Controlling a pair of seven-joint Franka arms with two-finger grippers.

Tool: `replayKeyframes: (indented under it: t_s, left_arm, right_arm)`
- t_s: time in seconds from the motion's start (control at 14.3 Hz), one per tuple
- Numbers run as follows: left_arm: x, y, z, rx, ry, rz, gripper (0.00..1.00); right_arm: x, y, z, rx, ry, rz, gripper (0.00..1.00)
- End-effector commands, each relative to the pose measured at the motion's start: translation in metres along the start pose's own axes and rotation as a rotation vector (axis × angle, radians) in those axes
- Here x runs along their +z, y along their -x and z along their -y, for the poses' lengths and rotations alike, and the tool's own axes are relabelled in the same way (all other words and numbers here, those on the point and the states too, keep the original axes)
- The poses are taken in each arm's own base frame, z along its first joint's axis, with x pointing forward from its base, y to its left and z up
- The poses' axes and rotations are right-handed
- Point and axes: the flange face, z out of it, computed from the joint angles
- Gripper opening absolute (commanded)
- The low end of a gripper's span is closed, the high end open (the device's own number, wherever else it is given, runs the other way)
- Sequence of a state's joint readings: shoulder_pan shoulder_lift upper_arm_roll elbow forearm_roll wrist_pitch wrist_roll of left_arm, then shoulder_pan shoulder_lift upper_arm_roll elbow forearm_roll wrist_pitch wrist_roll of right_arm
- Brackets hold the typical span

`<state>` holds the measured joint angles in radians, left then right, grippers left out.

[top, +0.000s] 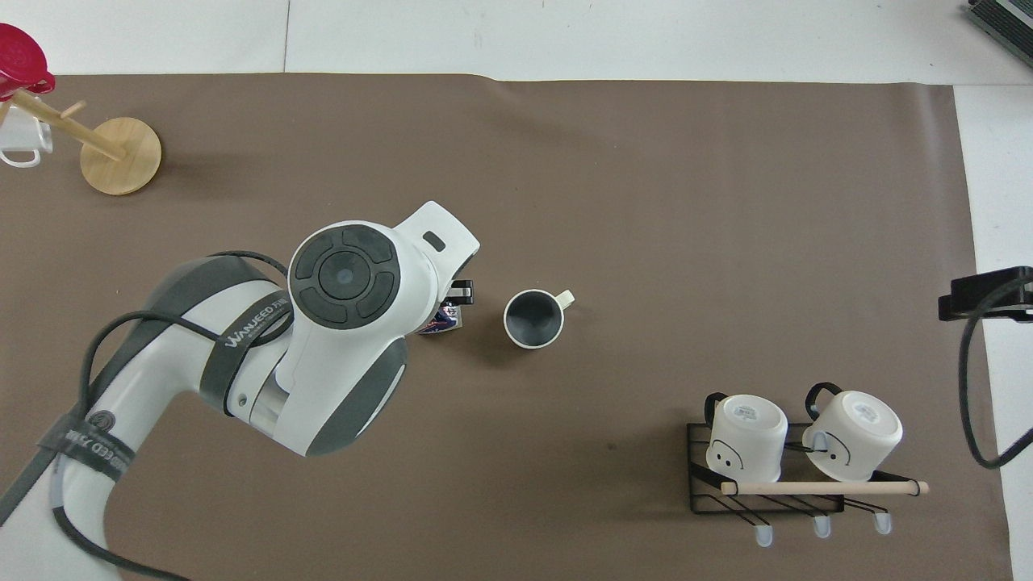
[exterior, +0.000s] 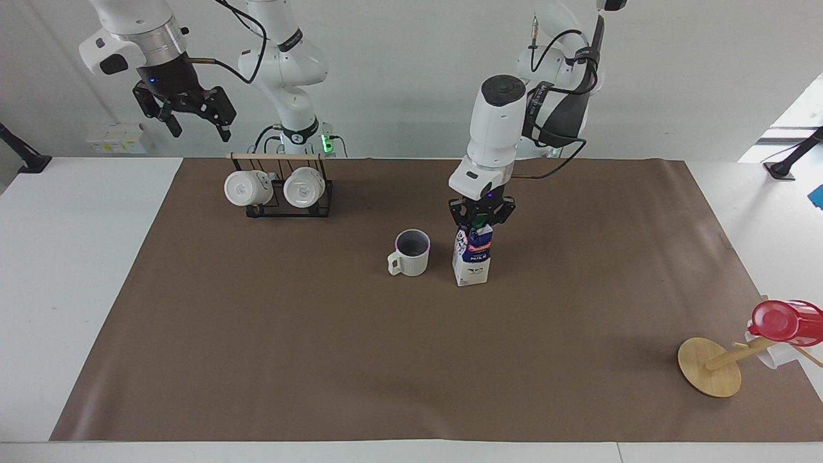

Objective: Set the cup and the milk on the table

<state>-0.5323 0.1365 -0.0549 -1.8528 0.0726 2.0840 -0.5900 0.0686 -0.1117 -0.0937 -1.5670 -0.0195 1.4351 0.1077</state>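
The milk carton [exterior: 471, 257] stands upright on the brown sheet of the table [exterior: 321, 354], beside the cup [exterior: 411, 252], toward the left arm's end. My left gripper [exterior: 481, 217] is shut on the carton's top, at the green cap. In the overhead view the left arm hides most of the carton [top: 442, 321]; the cup [top: 533, 318] shows whole, upright, handle pointing away from the carton. My right gripper [exterior: 199, 128] is open and empty, raised off to the side of the mug rack, and waits.
A black wire rack [exterior: 283, 190] with two white mugs stands near the robots at the right arm's end. A wooden cup stand [exterior: 709, 366] with a red cup [exterior: 784, 321] sits farthest from the robots at the left arm's end.
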Motion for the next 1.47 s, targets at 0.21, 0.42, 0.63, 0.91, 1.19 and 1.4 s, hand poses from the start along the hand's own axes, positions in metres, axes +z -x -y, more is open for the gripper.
replayKeyframes:
  t_s: [0.21,0.42,0.63,0.91,1.19,1.4]
  left_arm:
    - [-0.017,-0.009,0.013,-0.027,0.007,0.008,0.94]
    - [-0.044,-0.022,0.025,-0.055,0.002,0.021,1.00]
    - [-0.080,-0.035,0.049,-0.099,-0.009,0.028,1.00]
    - [-0.126,-0.041,0.113,-0.064,-0.039,0.073,1.00]
    - [-0.168,-0.048,0.184,0.018,-0.051,0.118,1.00]
    - [-0.185,-0.048,0.224,-0.009,-0.047,0.157,1.00]
  right_arm:
    - [0.000,0.006,-0.005,-0.004,0.001,-0.016,1.00]
    - [0.000,0.006,-0.006,-0.004,0.002,-0.008,1.00]
    - [0.000,0.006,-0.006,-0.003,0.005,-0.010,1.00]
    - [0.001,0.007,-0.006,-0.005,0.006,0.001,1.00]
    - [0.001,0.003,-0.004,0.010,0.004,0.001,1.00]
    - [0.001,-0.002,-0.006,0.043,-0.001,-0.002,1.00]
